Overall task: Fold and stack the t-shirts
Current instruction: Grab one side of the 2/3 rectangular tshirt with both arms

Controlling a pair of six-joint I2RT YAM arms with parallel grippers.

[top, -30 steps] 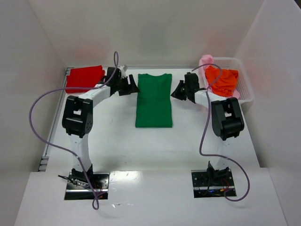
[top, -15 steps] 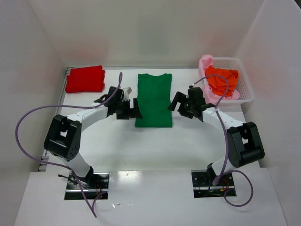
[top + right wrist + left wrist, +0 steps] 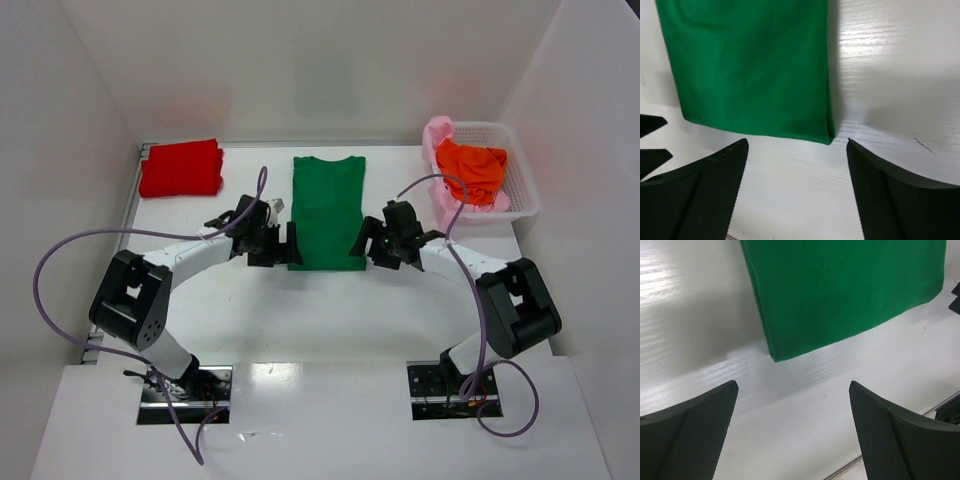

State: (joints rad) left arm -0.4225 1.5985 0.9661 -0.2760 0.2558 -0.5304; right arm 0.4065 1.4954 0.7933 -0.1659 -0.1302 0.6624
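1. Dark green soft cloth t-shirt [image 3: 327, 212] lies flat mid-bench, narrowed to a long strip, collar far and hem near. Folded red cloth t-shirt [image 3: 181, 168] sits at the far left corner of the white bench [image 3: 320, 310]. Orange cloth t-shirt [image 3: 471, 170] and pale pink cloth t-shirt [image 3: 438, 135] are heaped in the white plastic mesh basket [image 3: 525, 185] at far right.
2. Left hand [image 3: 287, 245] is at the hem's left corner and right hand [image 3: 364, 240] at its right corner. Both gape wide and carry nothing.
3. Risk: the strip is layered, so a shallow bite at a corner may catch the top ply only. The under ply would then stay down and the fold would open.
4. Risk: fingers sliding in along the bench could shove the hem ahead of them, and the cloth would bunch rather than enter the jaws.
5. Risk: unequal lift or travel between the two hands would skew the next fold and give a crooked piece for stacking.
6. Top view alone gives the layout: the other three shirts, the basket and both arms set evenly about the strip.
7. Wrist views alone show each hem corner lying just beyond the dark meshed fingertips [image 3: 715, 410] [image 3: 720, 165], with bare bench between the jaws. They also show the doubled side edge.
8. Whether any fingertip touches the bench cannot be told from these views.
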